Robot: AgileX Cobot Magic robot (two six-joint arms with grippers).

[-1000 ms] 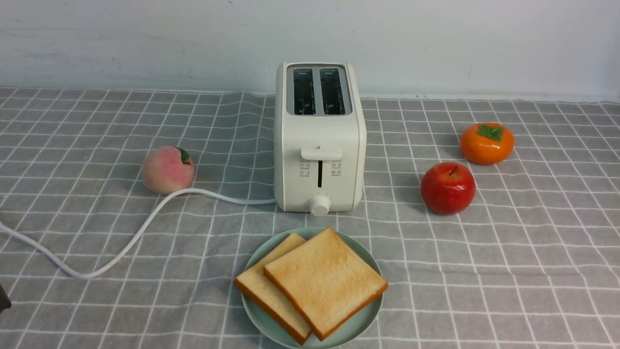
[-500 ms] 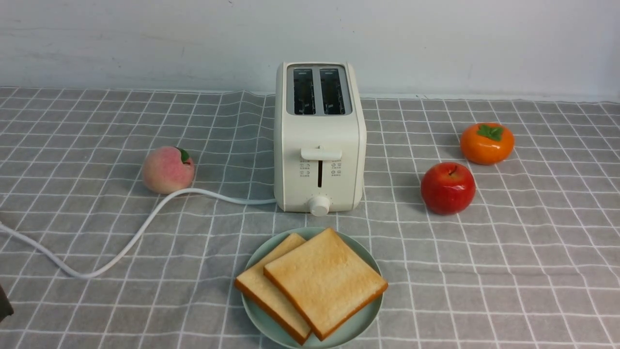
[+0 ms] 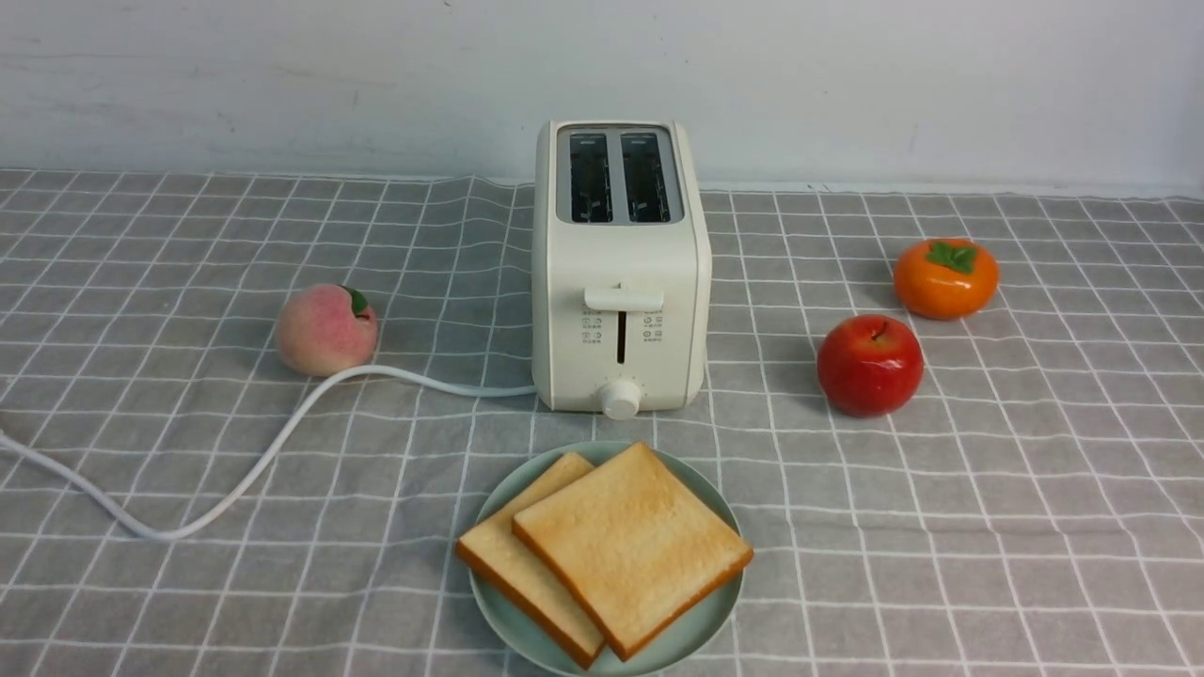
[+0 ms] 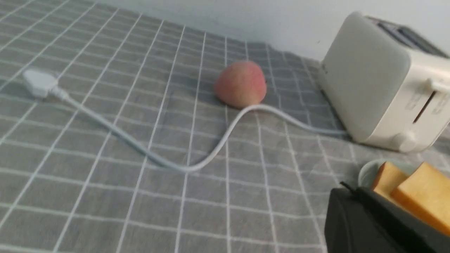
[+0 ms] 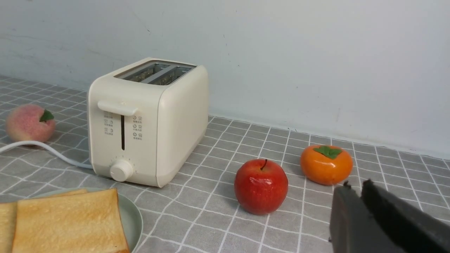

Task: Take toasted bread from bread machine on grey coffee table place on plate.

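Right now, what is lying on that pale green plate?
Two slices of toasted bread lie flat on the plate: the right slice overlaps the left slice. They hide most of the plate's middle, so anything beneath cannot be seen.

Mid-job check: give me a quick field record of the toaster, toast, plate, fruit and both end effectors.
toaster: upright, both slots empty
toast: two slices, overlapping, flat on plate
plate: in front of toaster, not touching it
left end effector: shut, holding nothing
right end effector: holding nothing; shut
fruit: peach left of toaster; apple and persimmon right
task: looks done
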